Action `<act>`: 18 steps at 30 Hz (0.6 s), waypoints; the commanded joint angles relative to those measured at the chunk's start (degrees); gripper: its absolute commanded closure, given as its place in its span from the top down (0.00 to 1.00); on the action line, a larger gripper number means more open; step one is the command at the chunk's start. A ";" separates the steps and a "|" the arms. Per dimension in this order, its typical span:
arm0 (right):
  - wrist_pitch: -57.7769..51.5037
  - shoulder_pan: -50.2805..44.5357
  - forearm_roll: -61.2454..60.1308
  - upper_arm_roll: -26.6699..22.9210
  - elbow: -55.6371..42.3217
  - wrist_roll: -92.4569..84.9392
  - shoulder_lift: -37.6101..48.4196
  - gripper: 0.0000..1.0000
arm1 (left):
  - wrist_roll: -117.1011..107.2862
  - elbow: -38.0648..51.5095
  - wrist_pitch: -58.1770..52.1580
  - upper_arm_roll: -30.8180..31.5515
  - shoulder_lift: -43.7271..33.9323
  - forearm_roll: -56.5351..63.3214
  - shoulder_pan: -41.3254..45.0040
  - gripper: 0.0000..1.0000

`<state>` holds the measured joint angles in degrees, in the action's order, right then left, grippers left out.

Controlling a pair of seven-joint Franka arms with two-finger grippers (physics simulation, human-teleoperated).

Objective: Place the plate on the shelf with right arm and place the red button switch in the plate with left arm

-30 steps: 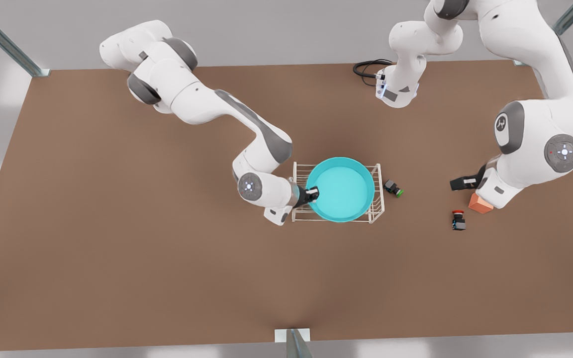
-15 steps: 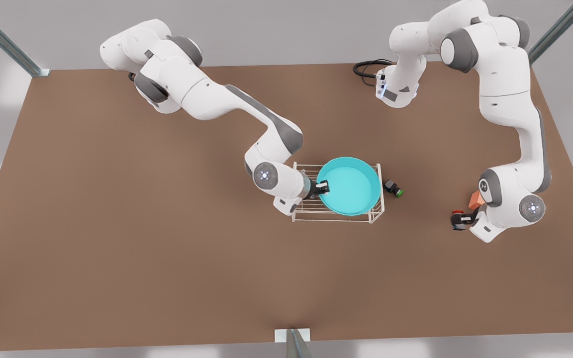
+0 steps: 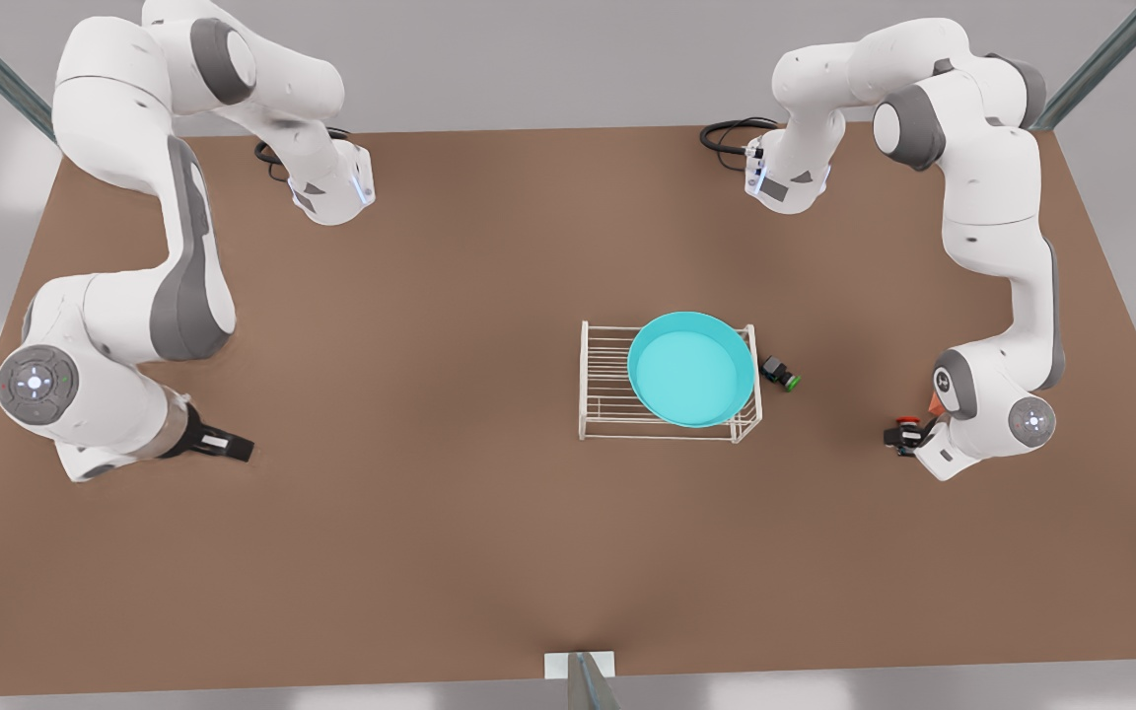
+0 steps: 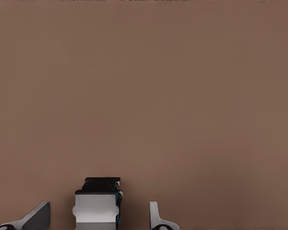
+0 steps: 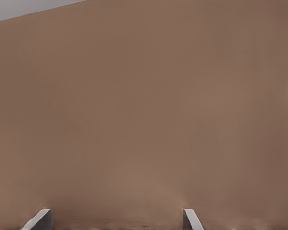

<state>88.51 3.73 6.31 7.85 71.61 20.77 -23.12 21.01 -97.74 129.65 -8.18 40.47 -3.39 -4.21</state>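
Straddling red button switch, left end effector open

Right wrist camera looking at a bare brown table.
Two grey fingertips of the right gripper sit at about 7 and 5 o'clock, set wide apart with nothing between them. A pale grey wall strip lies toward 11 o'clock.

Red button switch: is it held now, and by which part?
Not held: left end effector brackets red button switch, fingers clear of it. Right end effector open, empty.
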 commanded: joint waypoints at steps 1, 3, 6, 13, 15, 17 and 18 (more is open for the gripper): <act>-11.78 0.40 -5.35 -3.37 2.91 -18.13 5.71 1.00 | 3.24 0.09 0.69 0.01 -0.04 0.31 0.00 0.95; -5.81 1.28 -4.82 -4.33 14.06 -18.22 16.69 1.00 | 3.33 0.09 0.69 0.01 -0.04 0.31 0.00 0.81; -0.44 0.14 -5.43 -5.65 19.97 -17.87 17.76 1.00 | 3.33 0.18 0.69 0.01 0.04 0.31 0.08 0.77; -0.61 1.28 -4.82 -6.44 12.33 -16.90 14.77 1.00 | 3.24 0.36 0.70 0.01 0.75 0.31 0.17 0.65; -0.44 0.58 -4.56 -6.18 10.92 -11.80 13.45 1.00 | 3.24 0.36 0.69 0.01 0.83 0.31 0.17 0.65; -0.52 1.10 -5.35 -6.26 8.28 -11.80 11.43 1.00 | 3.24 0.45 0.69 0.10 0.75 0.40 0.17 0.45; -0.53 0.75 -4.73 -6.27 8.28 -11.63 11.43 1.00 | 3.33 0.45 0.69 0.10 0.75 0.40 0.17 0.40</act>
<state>87.88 4.57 1.38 1.62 80.39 10.92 -11.44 22.90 -97.34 130.43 -8.09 41.30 -2.70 -4.04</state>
